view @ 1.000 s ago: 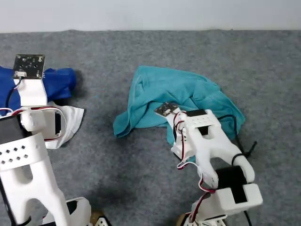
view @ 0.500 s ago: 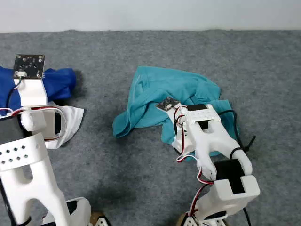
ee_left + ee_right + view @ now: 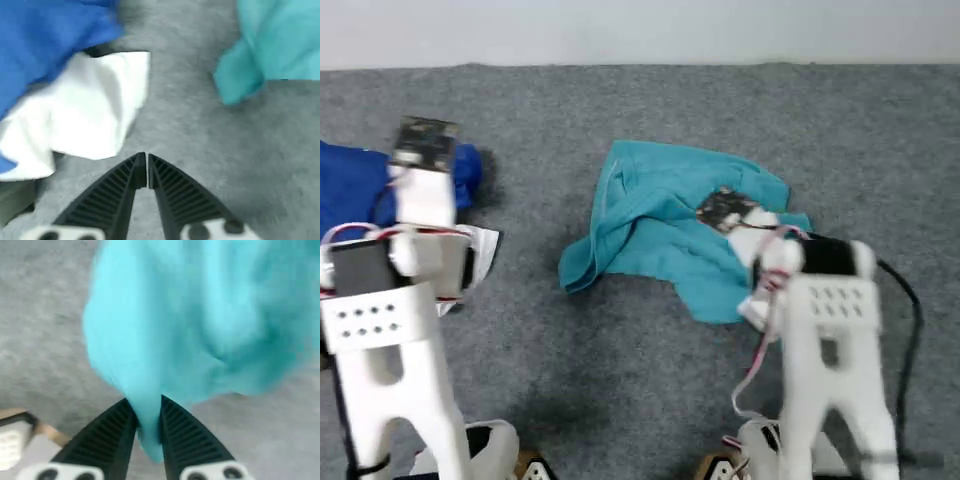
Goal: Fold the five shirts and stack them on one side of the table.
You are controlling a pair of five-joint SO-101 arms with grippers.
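Note:
A teal shirt (image 3: 665, 220) lies crumpled on the grey table near the middle. My right gripper (image 3: 148, 421) is shut on a fold of the teal shirt (image 3: 200, 335), which hangs from between its fingers; in the high view that arm (image 3: 790, 270) stands over the shirt's right part. A blue shirt (image 3: 360, 180) and a white shirt (image 3: 480, 255) lie at the left edge. My left gripper (image 3: 147, 172) is shut with nothing in it, above bare table near the white shirt (image 3: 85, 110) and the blue shirt (image 3: 45, 35).
The grey felt table (image 3: 570, 380) has free room in front and along the back right. The back edge of the table meets a pale wall (image 3: 640, 30).
The right arm has lifted and swung right, drawing the teal shirt's near edge with it. The left arm has shifted slightly to the right.

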